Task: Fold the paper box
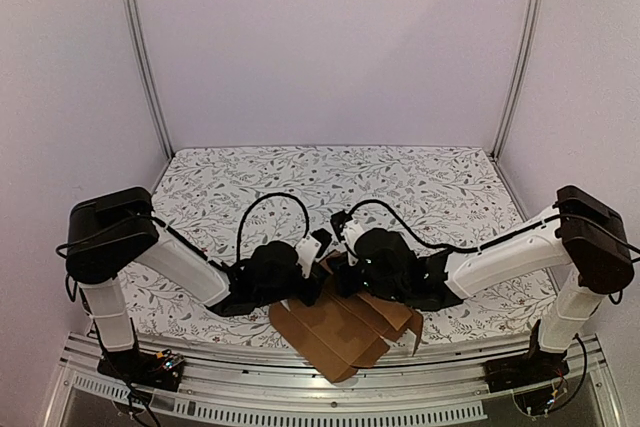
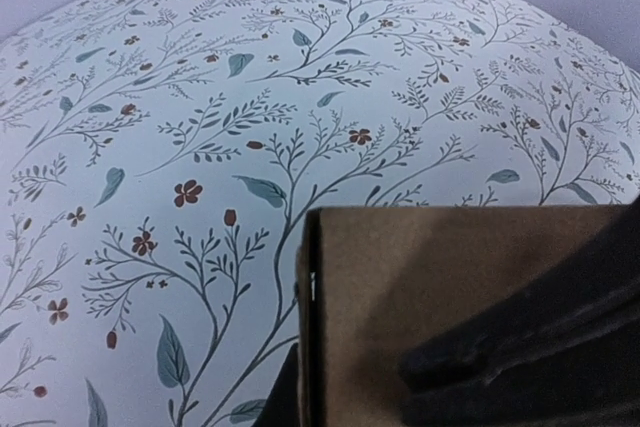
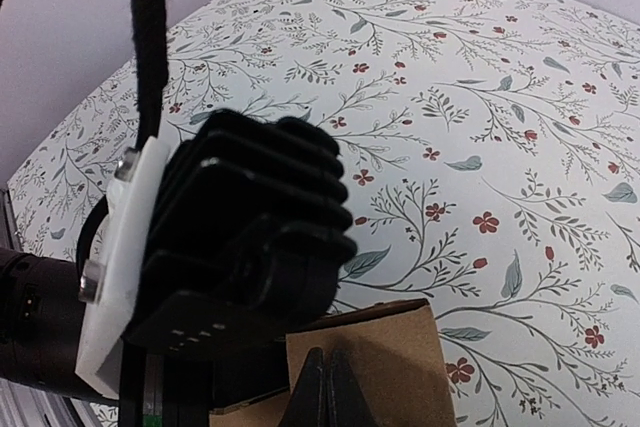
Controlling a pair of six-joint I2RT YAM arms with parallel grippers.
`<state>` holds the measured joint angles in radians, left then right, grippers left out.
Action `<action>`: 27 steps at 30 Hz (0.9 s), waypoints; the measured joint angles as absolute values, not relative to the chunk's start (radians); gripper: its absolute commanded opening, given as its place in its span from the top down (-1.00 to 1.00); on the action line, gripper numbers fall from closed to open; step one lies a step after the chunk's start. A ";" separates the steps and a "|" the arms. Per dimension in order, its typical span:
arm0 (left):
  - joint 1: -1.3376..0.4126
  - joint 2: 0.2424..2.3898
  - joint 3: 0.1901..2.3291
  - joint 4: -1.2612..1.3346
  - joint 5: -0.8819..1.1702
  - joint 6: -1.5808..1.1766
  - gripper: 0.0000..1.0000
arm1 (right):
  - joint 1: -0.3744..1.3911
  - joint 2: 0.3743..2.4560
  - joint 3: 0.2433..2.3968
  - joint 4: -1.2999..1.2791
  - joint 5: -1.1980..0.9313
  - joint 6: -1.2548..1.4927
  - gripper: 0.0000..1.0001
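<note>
1. Cardboard for the paper box (image 1: 345,337) lies mostly flat at the near edge of the counter (image 1: 420,182), in the middle, between the two arms.
2. Its long side runs at a slant.
3. Both jaws meet at its far edge, almost touching each other. The sheet lies on their near side, and neither arm is nearer.
4. The left jaws are closed on a standing flap (image 2: 440,287).
5. The right jaws are shut tight against a brown flap (image 3: 390,347). I cannot tell if they pinch it.
6. I think the flaps must tip toward the near side next.
</note>
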<state>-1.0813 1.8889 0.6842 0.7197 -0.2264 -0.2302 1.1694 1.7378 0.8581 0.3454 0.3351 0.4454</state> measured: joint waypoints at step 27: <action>-1.102 1.866 0.727 0.590 -0.357 -0.246 1.00 | 1.168 1.527 0.773 0.179 0.331 0.451 0.85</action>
<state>-1.1015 1.8656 0.7265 0.5903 -0.3573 -0.2462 1.1683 1.5269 0.7727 0.1791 0.3305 0.4515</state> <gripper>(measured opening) 0.028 0.072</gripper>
